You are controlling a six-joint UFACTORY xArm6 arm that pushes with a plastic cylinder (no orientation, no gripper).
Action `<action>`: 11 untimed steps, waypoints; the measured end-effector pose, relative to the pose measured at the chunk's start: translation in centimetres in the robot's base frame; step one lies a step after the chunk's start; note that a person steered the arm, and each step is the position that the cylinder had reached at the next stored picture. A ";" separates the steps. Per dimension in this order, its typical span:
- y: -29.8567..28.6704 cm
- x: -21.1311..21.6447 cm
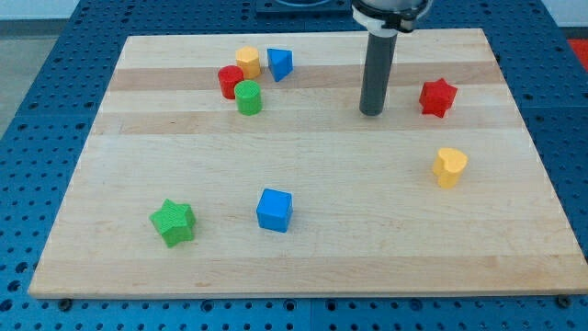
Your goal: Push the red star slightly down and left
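The red star point(438, 97) lies on the wooden board point(303, 248) at the view's upper right. My tip point(371, 113) rests on the board to the star's left, a clear gap apart and about level with its lower edge. The dark rod rises from the tip toward the view's top.
A yellow heart point(449, 167) lies below the star. At the upper left cluster a red cylinder point(230, 81), a green cylinder point(248, 97), a yellow block point(247, 62) and a blue block point(279, 63). A blue cube point(274, 210) and a green star point(173, 222) lie lower left.
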State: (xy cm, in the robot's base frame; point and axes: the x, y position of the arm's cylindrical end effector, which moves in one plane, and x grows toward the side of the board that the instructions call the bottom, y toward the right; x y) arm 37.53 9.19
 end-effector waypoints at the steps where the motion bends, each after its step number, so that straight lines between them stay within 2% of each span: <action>1: 2.6 3.9; 3: 20.7 -1.3; 4: 18.6 -1.3; 5: 12.2 -1.3; 7: 11.8 -1.8; 8: 13.4 -5.2; 10: 11.2 -3.7; 11: 6.1 -1.8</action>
